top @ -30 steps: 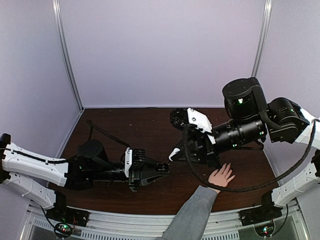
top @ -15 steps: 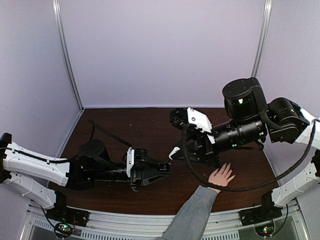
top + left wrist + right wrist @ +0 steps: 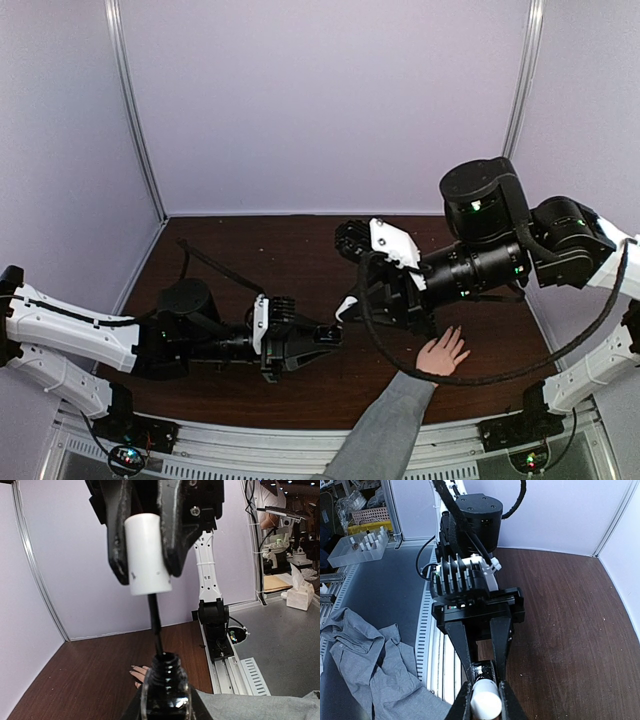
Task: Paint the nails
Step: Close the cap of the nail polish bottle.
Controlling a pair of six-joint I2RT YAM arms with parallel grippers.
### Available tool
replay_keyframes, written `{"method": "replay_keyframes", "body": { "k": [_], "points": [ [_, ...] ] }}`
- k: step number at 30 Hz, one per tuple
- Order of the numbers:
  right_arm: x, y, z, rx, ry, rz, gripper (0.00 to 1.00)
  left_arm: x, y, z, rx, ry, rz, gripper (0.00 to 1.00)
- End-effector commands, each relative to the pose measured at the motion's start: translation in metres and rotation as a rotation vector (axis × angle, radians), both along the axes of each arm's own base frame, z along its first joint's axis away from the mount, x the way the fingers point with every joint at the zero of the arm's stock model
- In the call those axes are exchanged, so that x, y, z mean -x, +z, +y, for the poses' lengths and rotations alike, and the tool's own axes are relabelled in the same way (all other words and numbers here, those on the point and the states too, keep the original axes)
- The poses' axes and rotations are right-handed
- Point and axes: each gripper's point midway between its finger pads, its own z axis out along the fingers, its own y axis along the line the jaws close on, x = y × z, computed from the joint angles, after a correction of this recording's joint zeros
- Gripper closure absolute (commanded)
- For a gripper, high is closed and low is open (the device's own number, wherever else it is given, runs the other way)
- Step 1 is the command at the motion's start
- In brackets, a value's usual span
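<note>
The left fingers (image 3: 462,642) clamp the bottle (image 3: 165,690) — right fingers (image 3: 116,530) clamp its white cap (image 3: 147,555), brush stem (image 3: 156,625) in the neck

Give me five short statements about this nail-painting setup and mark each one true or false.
1. The right tool clamps a white cap. True.
2. The brush stem under that cap reaches down to the mouth of the bottle. True.
3. The bottle stands alone on the table. False: the left tool grips it.
4. The hand is clenched in a fist. False: it lies flat on the table with its fingers spread.
5. The brush stem is touching the hand. False: it is at the bottle, apart from the hand.
</note>
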Motion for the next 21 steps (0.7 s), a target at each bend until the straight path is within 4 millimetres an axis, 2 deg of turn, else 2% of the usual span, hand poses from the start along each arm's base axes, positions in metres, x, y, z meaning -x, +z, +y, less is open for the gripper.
{"method": "replay_keyframes", "body": {
  "k": [1,21],
  "points": [
    [-0.002,-0.007,0.003,0.018,-0.011,-0.015,1.0,0.001,0.025,0.0,0.075,0.002,-0.022,1.0],
    [-0.006,-0.036,0.005,0.114,-0.002,-0.035,1.0,-0.002,0.031,0.003,0.091,0.021,-0.007,1.0]
  ]
}}
